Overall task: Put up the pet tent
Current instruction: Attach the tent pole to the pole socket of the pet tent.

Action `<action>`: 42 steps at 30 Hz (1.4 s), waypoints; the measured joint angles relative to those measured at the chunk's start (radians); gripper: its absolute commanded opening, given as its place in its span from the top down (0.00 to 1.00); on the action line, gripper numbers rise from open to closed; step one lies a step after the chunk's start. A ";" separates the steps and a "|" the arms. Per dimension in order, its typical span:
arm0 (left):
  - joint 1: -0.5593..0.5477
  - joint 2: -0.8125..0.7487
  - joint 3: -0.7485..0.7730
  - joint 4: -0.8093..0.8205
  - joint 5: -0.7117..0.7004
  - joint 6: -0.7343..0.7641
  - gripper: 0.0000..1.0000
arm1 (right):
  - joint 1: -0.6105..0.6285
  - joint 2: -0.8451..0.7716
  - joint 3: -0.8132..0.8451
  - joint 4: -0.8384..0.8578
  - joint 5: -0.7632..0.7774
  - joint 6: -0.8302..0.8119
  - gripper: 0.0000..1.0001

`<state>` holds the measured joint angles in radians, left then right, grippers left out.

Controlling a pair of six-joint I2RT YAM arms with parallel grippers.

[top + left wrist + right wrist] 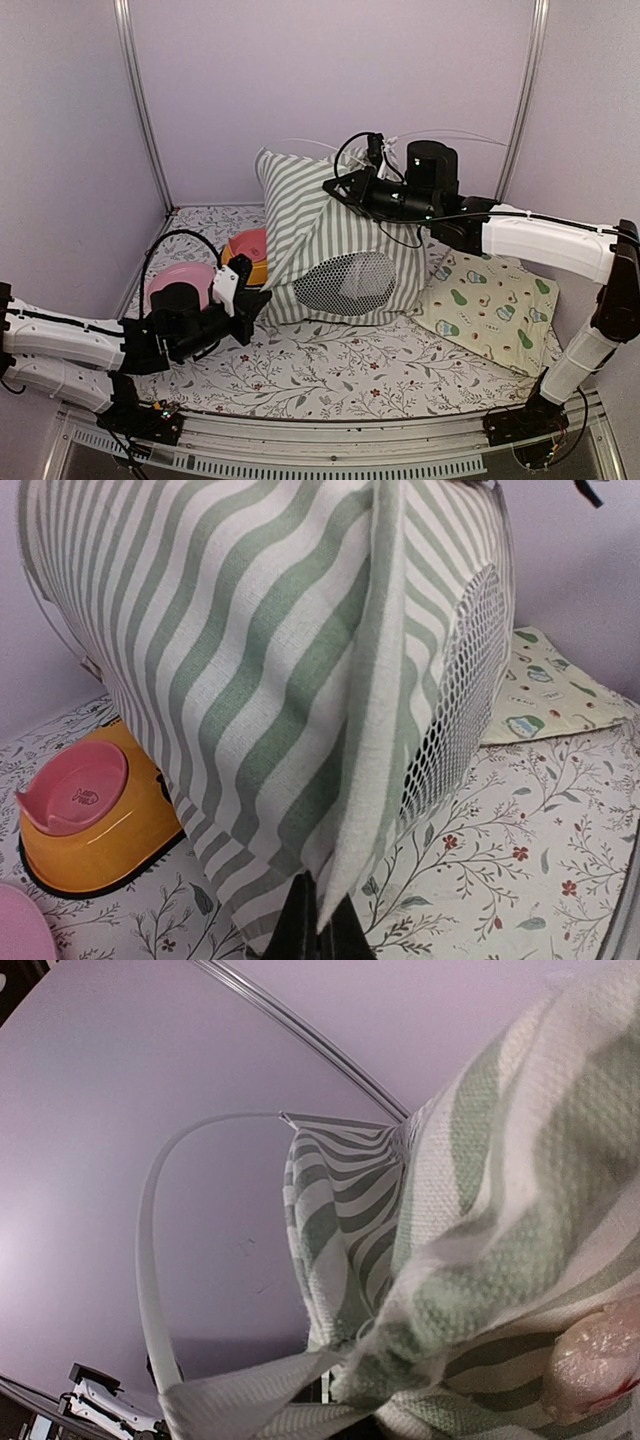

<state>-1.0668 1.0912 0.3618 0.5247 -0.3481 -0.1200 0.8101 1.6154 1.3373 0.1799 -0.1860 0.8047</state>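
Lilac walls close in a table (330, 385) spread with a floral-print cloth. Toward the middle of its far edge stands the sage-green and white striped fabric pet tent (320, 230), its round mesh window (345, 283) facing the near edge.

The left gripper (252, 300) is clenched on the tent's left side edge, partway up; the left wrist view shows the jaws pinched on that folded edge. The right gripper (340, 188) is clamped on bunched fabric at the tent's top ridge. A thin white pole (150, 1270) arcs beside the cloth, apart from it along most of its length.

An orange pet bowl with a pink dish (248, 258) sits just beside the tent toward the left edge. A pale yellow avocado-print mat (490, 310) lies toward the right edge.

The tent looks hung from two pinches rather than carried by its poles, so freeing either one would probably let it sag. Pulling the grips apart too hard could slip the edge from the jaws or bend the pole. Dragging the base leftward could shove the bowl.
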 measured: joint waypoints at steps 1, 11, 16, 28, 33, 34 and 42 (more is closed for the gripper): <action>0.000 -0.002 0.003 -0.007 0.000 0.002 1.00 | 0.000 0.002 0.002 0.000 0.000 -0.001 1.00; 0.000 -0.002 0.032 -0.047 0.015 0.019 1.00 | 0.012 0.020 0.016 -0.003 0.011 -0.016 1.00; 0.000 -0.002 0.037 -0.068 0.022 0.020 1.00 | 0.027 0.033 0.025 -0.003 0.023 -0.023 1.00; 0.000 0.009 0.066 -0.101 0.087 0.018 1.00 | 0.055 0.049 0.025 0.031 0.079 -0.044 1.00; 0.018 -0.008 0.065 -0.138 0.104 0.003 1.00 | 0.066 0.063 0.025 0.038 0.079 -0.056 1.00; 0.030 -0.015 0.065 -0.146 0.113 -0.001 1.00 | 0.068 0.063 0.025 0.039 0.080 -0.061 1.00; 0.077 -0.034 0.072 -0.195 0.262 -0.004 0.93 | 0.089 0.064 0.023 0.048 0.116 -0.084 1.00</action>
<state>-0.9897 1.0573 0.4339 0.3298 -0.0860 -0.1238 0.8989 1.6791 1.3602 0.2276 -0.0696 0.7204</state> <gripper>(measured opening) 0.031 0.027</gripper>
